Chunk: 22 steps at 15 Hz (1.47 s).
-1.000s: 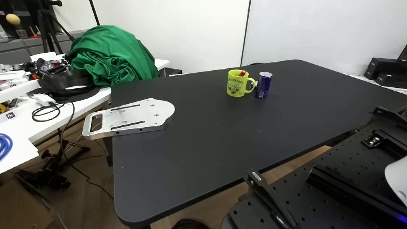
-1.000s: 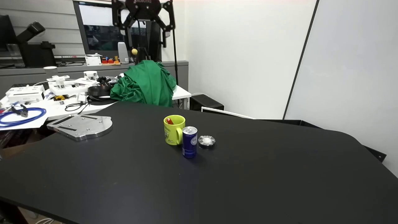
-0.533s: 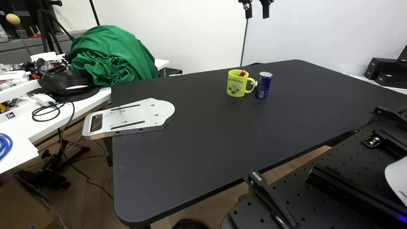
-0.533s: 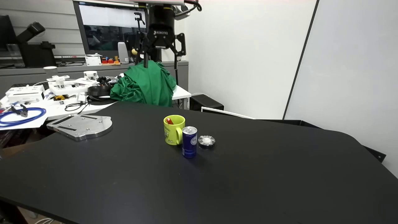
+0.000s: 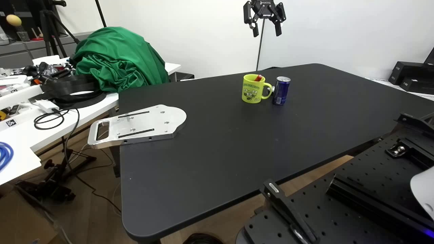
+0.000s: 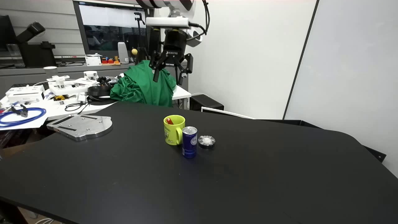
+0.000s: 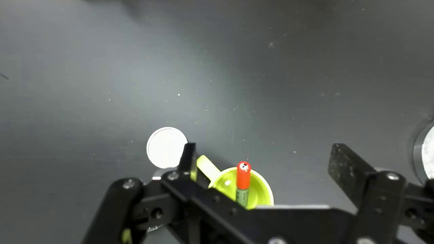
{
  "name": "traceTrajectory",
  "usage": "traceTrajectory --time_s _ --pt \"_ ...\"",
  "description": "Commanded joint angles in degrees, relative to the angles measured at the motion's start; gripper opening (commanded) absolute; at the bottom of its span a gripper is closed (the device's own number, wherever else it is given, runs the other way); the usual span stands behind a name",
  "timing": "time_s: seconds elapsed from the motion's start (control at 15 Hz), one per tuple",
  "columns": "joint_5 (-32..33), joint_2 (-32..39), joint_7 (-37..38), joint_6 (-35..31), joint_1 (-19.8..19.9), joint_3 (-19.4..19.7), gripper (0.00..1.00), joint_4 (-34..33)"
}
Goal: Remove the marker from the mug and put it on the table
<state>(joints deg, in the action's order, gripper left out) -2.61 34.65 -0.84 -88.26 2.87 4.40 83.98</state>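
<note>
The yellow-green mug [image 5: 250,93] stands upright on the black table [image 5: 203,169], and it also shows in an exterior view [image 6: 171,135]. The marker leans inside the mug, its red end [image 5: 258,78] sticking up above the rim; its lower part is hidden. In the wrist view the marker [image 7: 243,179] shows a red cap and a grey-green body inside the mug [image 7: 266,189]. My gripper [image 5: 267,34] is open and empty, well above the mug, and shows in an exterior view [image 6: 168,79]. In the wrist view, mug and marker lie between the fingers [image 7: 264,149], closer to the left one.
A blue can [image 6: 189,143] stands close beside the mug's handle; its bright top [image 7: 166,147] shows in the wrist view. A round flat disc [image 6: 206,141] lies near the can. A metal plate [image 5: 145,122] lies at the table's edge, near a green cloth [image 5: 118,57].
My gripper has come down into both exterior views, staying open. It has moved lower and nearer above the mug. The mug, marker and can have not moved.
</note>
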Motion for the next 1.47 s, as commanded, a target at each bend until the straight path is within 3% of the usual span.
traceTrajectory --time_s 0.0,0.6,1.4 --pt "-3.52 7.64 6.12 4.44 1.59 -0.42 1.0 -9.63" --pt "-9.88 17.34 14.17 3.17 3.88 -0.06 1.0 -14.06" --pt "-12.79 20.94 16.94 2.33 4.55 0.05 1.0 -13.5"
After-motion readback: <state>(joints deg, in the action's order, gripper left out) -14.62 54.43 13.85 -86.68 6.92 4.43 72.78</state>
